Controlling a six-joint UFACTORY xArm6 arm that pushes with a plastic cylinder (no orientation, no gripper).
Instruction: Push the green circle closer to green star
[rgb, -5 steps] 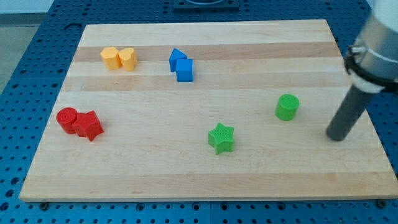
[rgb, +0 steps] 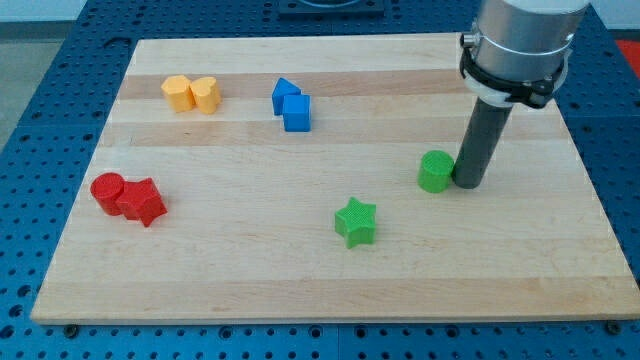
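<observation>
My tip (rgb: 467, 184) rested on the worktop (rgb: 330, 290), pressed against the side of the green circle (rgb: 435, 171) that faced the view's right. There was no gripper on this arm, only the straight dark rod, so nothing was grasped; the rod merely touched the circle. Above the tip the rod rose into the arm's grey collar near the view's top right.

The green circle stood just to the left of my tip, upright on the wood. The green star (rgb: 356, 221) lay further left of the tip and lower in the view, apart from the circle with bare wood between them.

Well off to the left of the tip and higher in the view sat two blue blocks, touching: a blue cube (rgb: 296, 113) in front and a blue block (rgb: 284, 93) with a pointed top behind it, its exact shape hard to make out. Further left again, near the worktop's top left, two yellow blocks stood side by side and touching, a yellow hexagon (rgb: 178, 93) and a yellow block (rgb: 205, 94) whose shape I could not tell.

Furthest from the tip, at the view's left edge of the worktop, a red cylinder (rgb: 107, 191) touched a red star (rgb: 143, 202).
</observation>
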